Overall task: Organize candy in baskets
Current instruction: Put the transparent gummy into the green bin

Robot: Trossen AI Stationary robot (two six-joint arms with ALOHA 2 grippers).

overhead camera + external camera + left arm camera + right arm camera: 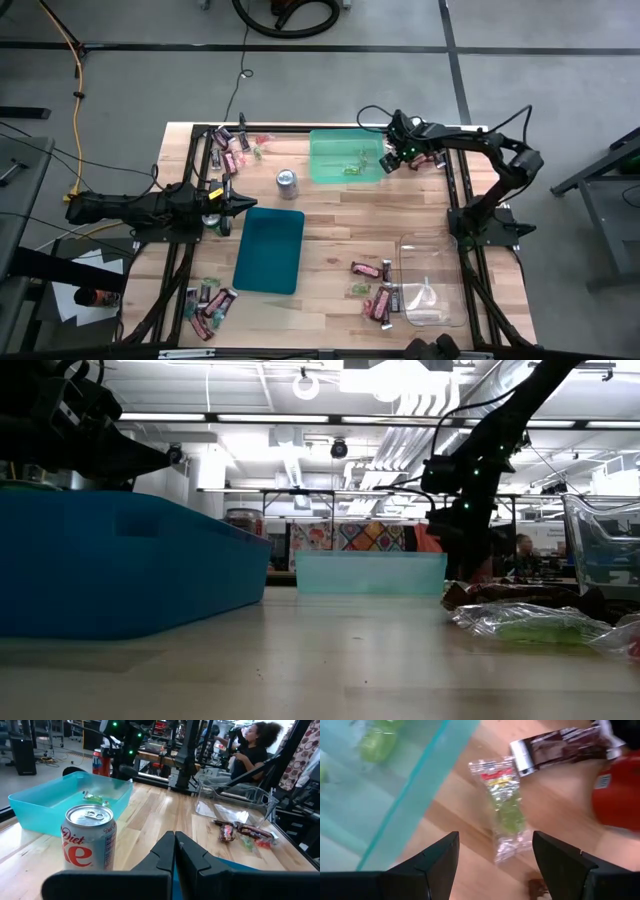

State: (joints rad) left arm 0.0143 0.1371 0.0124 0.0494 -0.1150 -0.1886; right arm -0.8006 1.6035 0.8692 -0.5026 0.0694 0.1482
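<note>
My right gripper (495, 855) is open and hovers above a green sweet in a clear wrapper (505, 810), which lies flat on the wood beside the light green basket's right wall (405, 795). In the high view it (388, 160) is at the table's far right. A dark brown bar (560, 747) lies just beyond the sweet. Green pieces (355, 168) lie inside the light green basket (330, 150). My left gripper (240, 205) is shut, level, at the left side, pointing at the dark teal basket (270, 250). The clear basket (432, 285) stands at the near right.
A silver soda can (287, 180) stands right of my left gripper, and a red can (620, 795) stands beside the far-right sweets. Candy heaps lie at the far left (235, 145), near left (210, 300) and near middle (375, 285). A person (252, 750) sits beyond the table.
</note>
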